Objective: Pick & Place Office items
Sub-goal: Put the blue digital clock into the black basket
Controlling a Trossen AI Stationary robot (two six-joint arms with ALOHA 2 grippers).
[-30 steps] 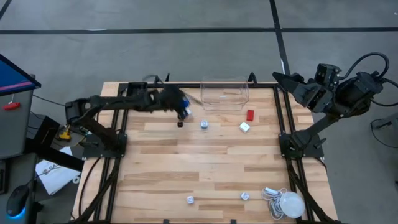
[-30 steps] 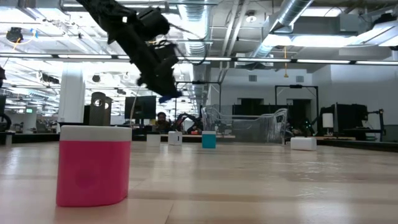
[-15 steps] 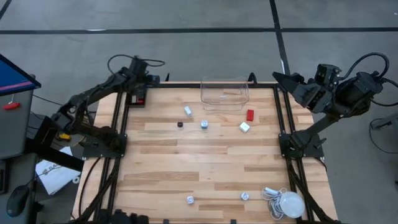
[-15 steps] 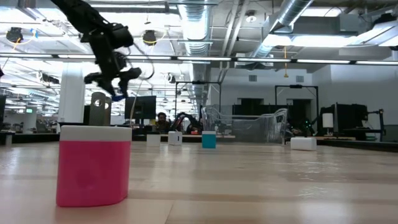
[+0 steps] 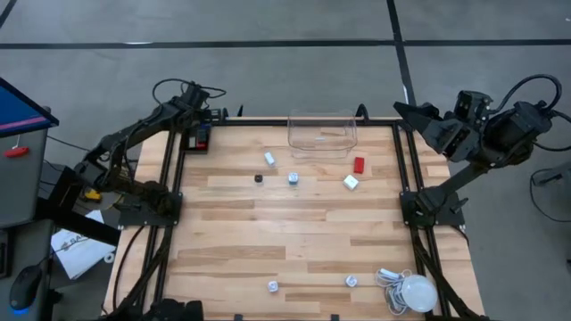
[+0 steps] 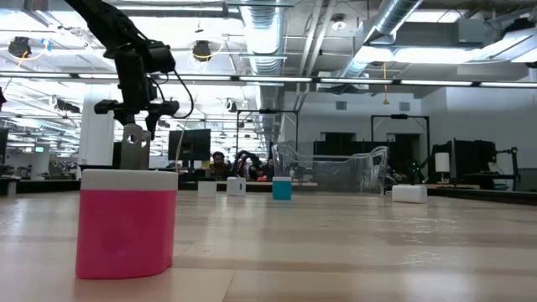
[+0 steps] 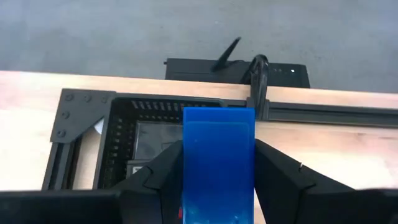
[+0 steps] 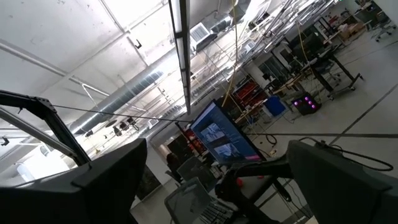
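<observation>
My left gripper (image 5: 202,132) hangs over the table's far left corner, shut on a blue block (image 7: 217,155). Right under it stands a black slotted bin (image 7: 121,127). Small office items lie on the wood: a white block (image 5: 269,158), a black piece (image 5: 259,178), a silvery piece (image 5: 293,178), a red block (image 5: 359,164) and a white block (image 5: 351,182). Two more silvery pieces (image 5: 273,286) lie by the near edge. My right gripper (image 5: 415,116) waits raised off the table's far right corner, open (image 8: 217,186), nothing between its fingers. My left gripper pinches the blue block by its two long sides (image 7: 188,171), one finger (image 7: 158,171) on each. The fingers slant down toward the far left corner and lie along the block. The block's free end sticks out past the fingertips, clear above the bin.
A clear plastic box (image 5: 322,134) stands at the far edge, middle. A white round bulb with coiled cable (image 5: 410,290) lies at the near right corner. In the low view a pink cylinder (image 6: 126,222) stands close to the camera. Bare wood fills the table's middle.
My left gripper has carried the blue block from the far middle of the table, beside the white block, toward the far left corner, rolling its wrist on the way. It now hangs over the black bin, and the block stays between its fingers.
</observation>
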